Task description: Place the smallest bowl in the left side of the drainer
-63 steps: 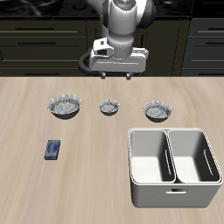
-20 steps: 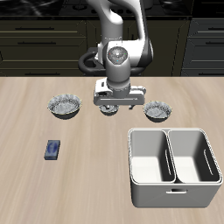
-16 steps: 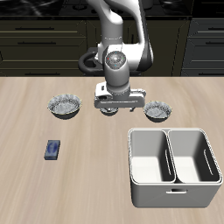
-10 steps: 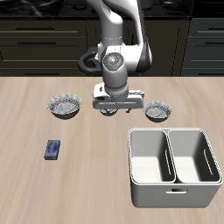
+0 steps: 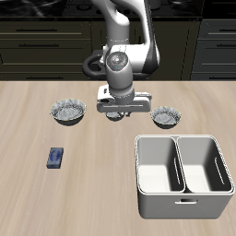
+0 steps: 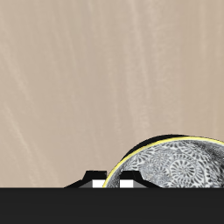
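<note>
1. the pincer hangs low over the middle of the row of three bowls, one fingertip showing below the hand in the exterior view; i cannot tell how wide it stands or whether it grips anything.
2. the smallest bowl sits on the bench directly beneath the pincer, much of it showing below the hand. in the wrist view a patterned bowl with a yellow-lit rim lies with that rim between the two tips, slightly to one side and not centred.
3. the bowl is round, so no long axis matters; my judgement is that the grasp turns on one finger going inside the rim and one outside.
4. the two wider bowls flank the pincer, each clear of it.
5. the drainer lies well away, toward the bench's front edge and off to one side, both compartments empty.
</note>
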Robot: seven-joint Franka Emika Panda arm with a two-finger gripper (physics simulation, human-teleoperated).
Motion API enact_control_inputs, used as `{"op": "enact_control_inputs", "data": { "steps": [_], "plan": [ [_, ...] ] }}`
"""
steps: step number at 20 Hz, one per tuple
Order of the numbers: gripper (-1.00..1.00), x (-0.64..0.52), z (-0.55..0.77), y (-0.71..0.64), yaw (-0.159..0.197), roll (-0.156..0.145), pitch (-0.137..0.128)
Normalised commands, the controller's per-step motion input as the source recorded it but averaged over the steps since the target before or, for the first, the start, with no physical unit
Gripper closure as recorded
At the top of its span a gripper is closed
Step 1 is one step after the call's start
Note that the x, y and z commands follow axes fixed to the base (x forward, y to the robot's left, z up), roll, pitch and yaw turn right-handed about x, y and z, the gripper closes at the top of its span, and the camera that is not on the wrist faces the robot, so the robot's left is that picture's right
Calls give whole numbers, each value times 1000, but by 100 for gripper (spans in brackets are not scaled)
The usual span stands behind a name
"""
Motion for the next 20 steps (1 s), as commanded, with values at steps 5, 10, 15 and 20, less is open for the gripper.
{"op": "enact_control_inputs", "data": {
  "steps": [5, 10, 15, 20],
  "plan": [
    [100, 0, 285, 96, 1, 11, -38],
    [100, 5, 399, 147, 5, 28, -51],
    [100, 16, 370, 131, 15, 22, -53],
    [100, 30, 359, 109, 13, 15, -46]
  ]
}}
